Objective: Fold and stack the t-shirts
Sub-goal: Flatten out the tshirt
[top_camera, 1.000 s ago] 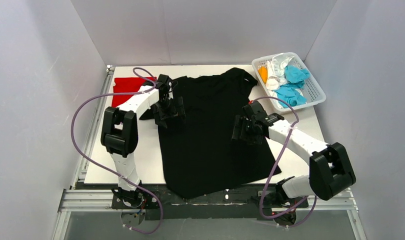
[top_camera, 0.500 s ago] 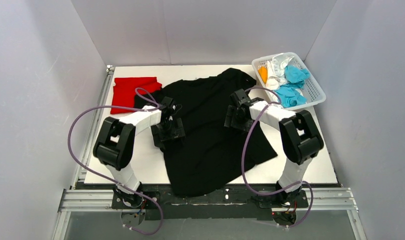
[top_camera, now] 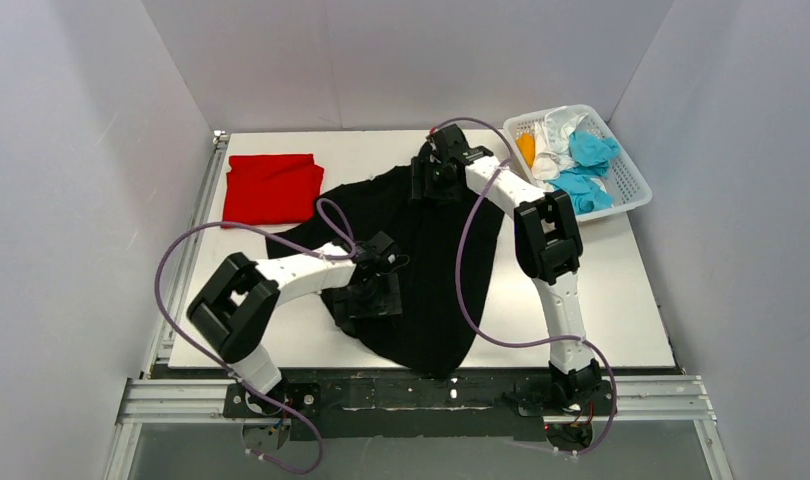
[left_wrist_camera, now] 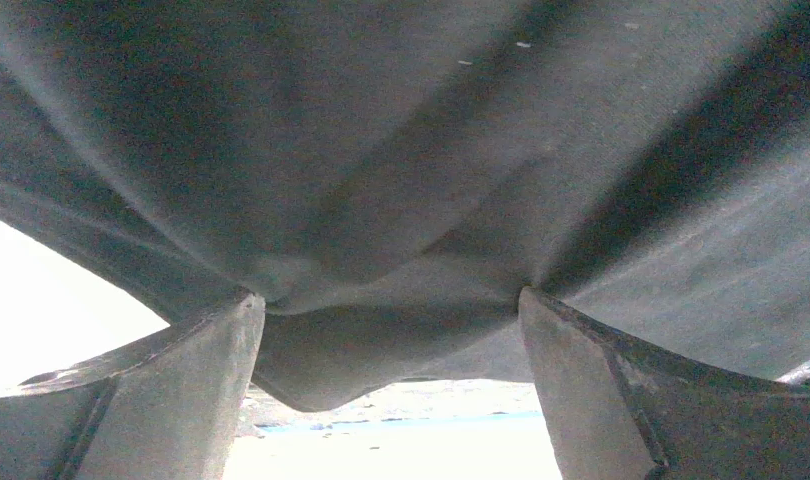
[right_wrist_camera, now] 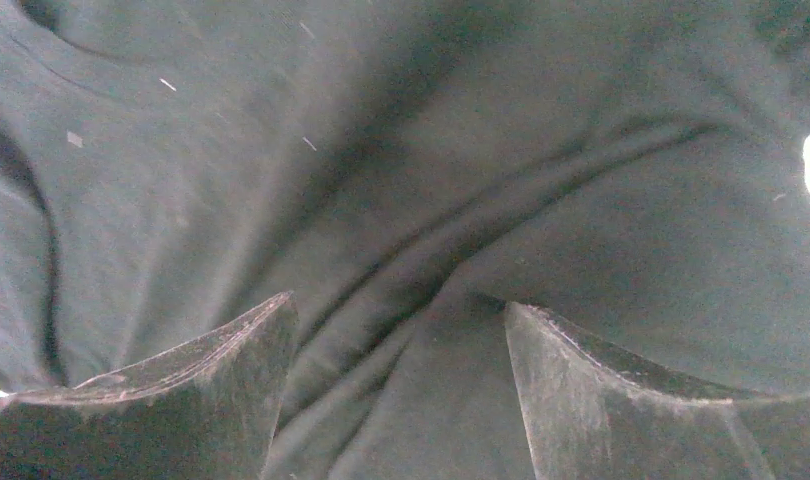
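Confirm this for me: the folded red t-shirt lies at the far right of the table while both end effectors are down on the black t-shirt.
Not quite. The top external view shows the red t-shirt at the far left of the table, not the far right. The rest holds: the left end effector and the right end effector are both down on the black t-shirt.

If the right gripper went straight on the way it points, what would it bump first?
The black t-shirt. The right gripper points straight at it; cloth fills its wrist view, though how near is unclear.
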